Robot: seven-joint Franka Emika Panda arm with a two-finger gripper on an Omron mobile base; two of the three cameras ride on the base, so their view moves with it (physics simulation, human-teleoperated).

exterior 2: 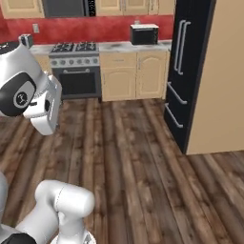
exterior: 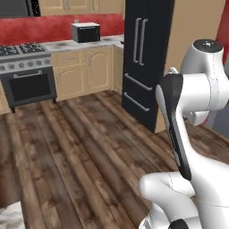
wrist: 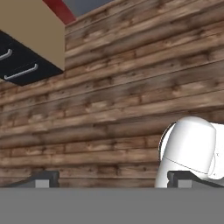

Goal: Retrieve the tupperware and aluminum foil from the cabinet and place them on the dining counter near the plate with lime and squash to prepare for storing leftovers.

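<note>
Our gripper [wrist: 113,179] hangs with its jaws spread wide and nothing between them, its two dark fingertips [wrist: 43,179] far apart over bare plank floor [wrist: 122,87]. None of what we are sent to fetch lies before us, so we cannot tell where it sits or which way it points. Beyond our arm stand a black fridge [exterior: 145,58], a stove [exterior 2: 76,69], tan lower cupboards [exterior 2: 133,74] and a dark toaster oven [exterior 2: 144,34] on the counter against the red wall [exterior: 49,29].

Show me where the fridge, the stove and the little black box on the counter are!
fridge [exterior 2: 188,71], right base view, on its black door by the handles.
stove [exterior 2: 76,76], right base view, on the oven front.
black box [exterior 2: 144,34], right base view, on its dark front.
</note>
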